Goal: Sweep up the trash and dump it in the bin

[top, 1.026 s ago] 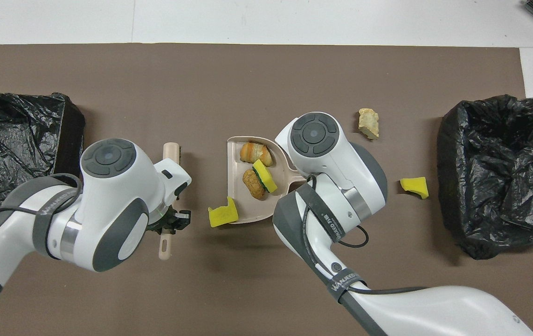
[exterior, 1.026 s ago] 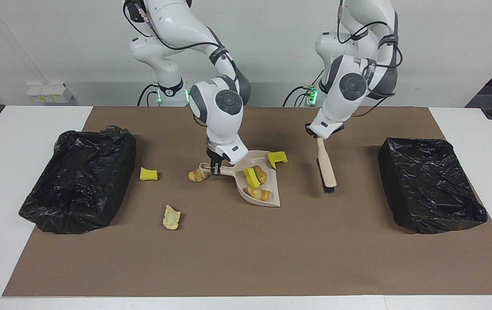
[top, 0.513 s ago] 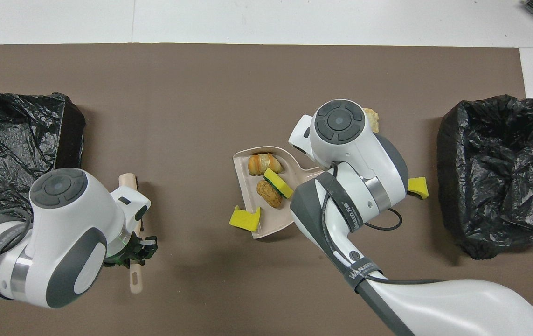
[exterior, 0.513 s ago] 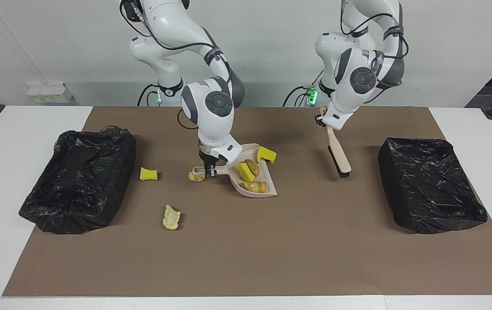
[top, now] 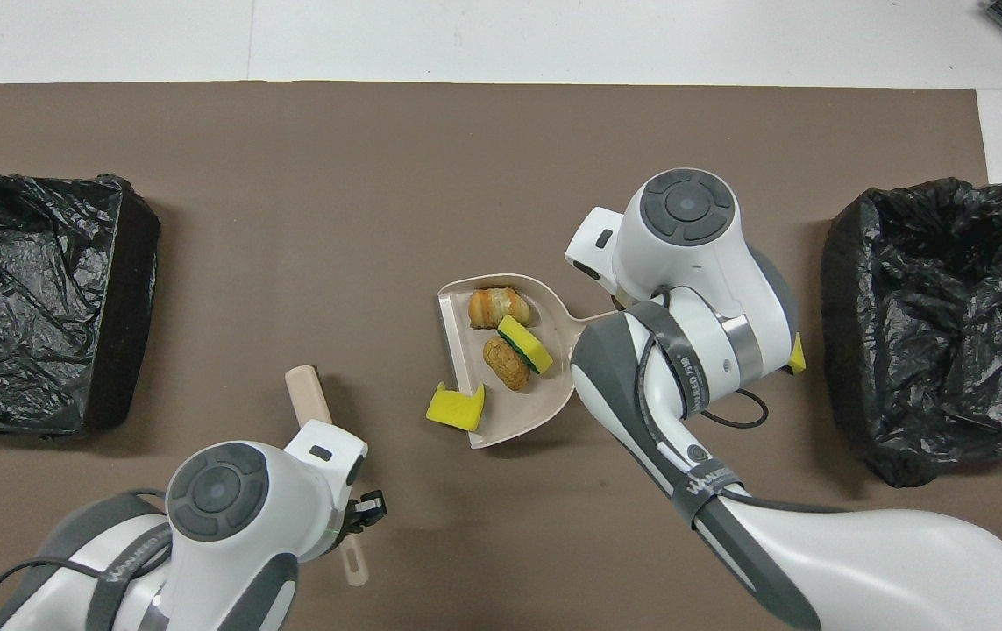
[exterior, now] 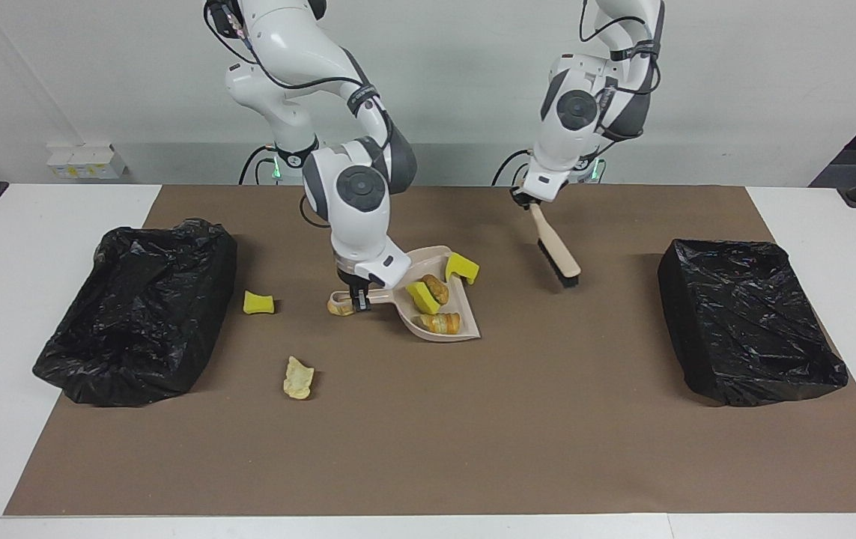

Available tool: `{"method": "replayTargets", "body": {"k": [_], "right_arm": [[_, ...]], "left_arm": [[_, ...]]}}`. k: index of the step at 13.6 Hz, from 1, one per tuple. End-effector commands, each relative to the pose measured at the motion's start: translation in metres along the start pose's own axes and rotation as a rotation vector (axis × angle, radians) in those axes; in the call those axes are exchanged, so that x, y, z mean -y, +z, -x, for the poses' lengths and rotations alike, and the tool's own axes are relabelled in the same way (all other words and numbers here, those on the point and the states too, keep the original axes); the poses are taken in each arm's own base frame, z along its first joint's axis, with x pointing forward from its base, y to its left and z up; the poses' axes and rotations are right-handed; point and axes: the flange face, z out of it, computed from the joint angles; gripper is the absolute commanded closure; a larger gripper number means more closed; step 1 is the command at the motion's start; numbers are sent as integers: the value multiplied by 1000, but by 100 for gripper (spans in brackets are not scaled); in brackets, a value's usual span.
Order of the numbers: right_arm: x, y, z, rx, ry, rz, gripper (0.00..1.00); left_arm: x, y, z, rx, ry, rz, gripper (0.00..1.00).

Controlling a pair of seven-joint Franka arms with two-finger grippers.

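Note:
My right gripper (exterior: 358, 299) is shut on the handle of the beige dustpan (exterior: 466, 311), which is low at the mat's middle. The pan (top: 458, 305) holds a bread roll (exterior: 442, 323), a green-backed sponge (top: 525, 343) and a bread lump (top: 506, 364). A yellow sponge (exterior: 462, 267) leans on the pan's side (top: 455, 407). Another bread lump (exterior: 338, 305) lies under the handle. A yellow sponge (exterior: 258, 302) and a pale piece (exterior: 297, 378) lie on the mat toward the right arm's end. My left gripper (exterior: 529, 198) is shut on the brush (exterior: 556, 254), raised.
Two bins lined with black bags (top: 939, 333) stand on the brown mat. One (exterior: 139, 318) is at the right arm's end. The other (exterior: 750, 322) is at the left arm's end (top: 27, 298). In the overhead view my right arm hides the pale piece and most of the loose sponge.
My left gripper has lowered the brush a little and drawn it back toward the robots. My right gripper has shifted the dustpan a little toward the right arm's end.

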Motion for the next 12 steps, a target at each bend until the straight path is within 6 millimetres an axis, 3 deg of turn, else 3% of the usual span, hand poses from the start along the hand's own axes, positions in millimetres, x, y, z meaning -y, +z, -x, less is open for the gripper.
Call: {"method": "replayTargets", "body": {"k": [1,3,6,8,10,12], "right_arm": [[1,-1,12,-106,1,7,100],[-1,-1,21,-154,12,3,100],[-3,-5,42,-284,57,0,100],[-6,-12,59,-349,79,16,100],[-9,-18,76,-460,102,39,100],[-12,-20,101,-534,140,61,100]], "left_arm": [[-40,29,7,8,9,72,100],[-64,31,6,14,7,128,100],[-99,14,-5,-28,67,181,100],[-116,7,1,-43,107,193,100],[-141,-13,2,-45,129,225,100],[-144,-33,-1,-70,134,249,100]]}}
